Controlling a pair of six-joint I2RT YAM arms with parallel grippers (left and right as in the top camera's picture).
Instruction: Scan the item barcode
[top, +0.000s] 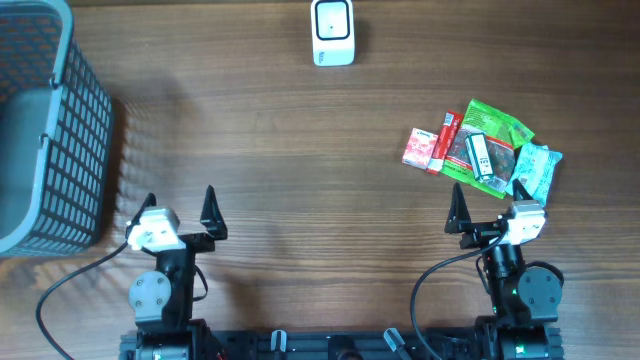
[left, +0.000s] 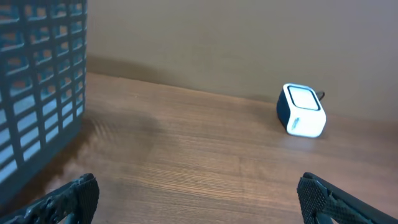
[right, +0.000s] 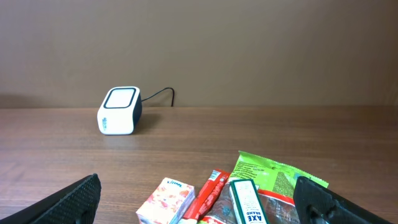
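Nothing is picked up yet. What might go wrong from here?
1. The green bag, slim box and red stick overlap right in front of the right fingers, which stand wide open: a grasp may catch two items or scatter them.
2. The scanner stands far across the table from these items: a thin packet could slip during the carry.

A grey plastic basket (top: 85, 150) with gridded sides stands on the left part of the brown wood-grain table (top: 270, 150), partly cut off by the picture's edge; a plain tan wall (right: 249, 50) rises behind the table's far edge.
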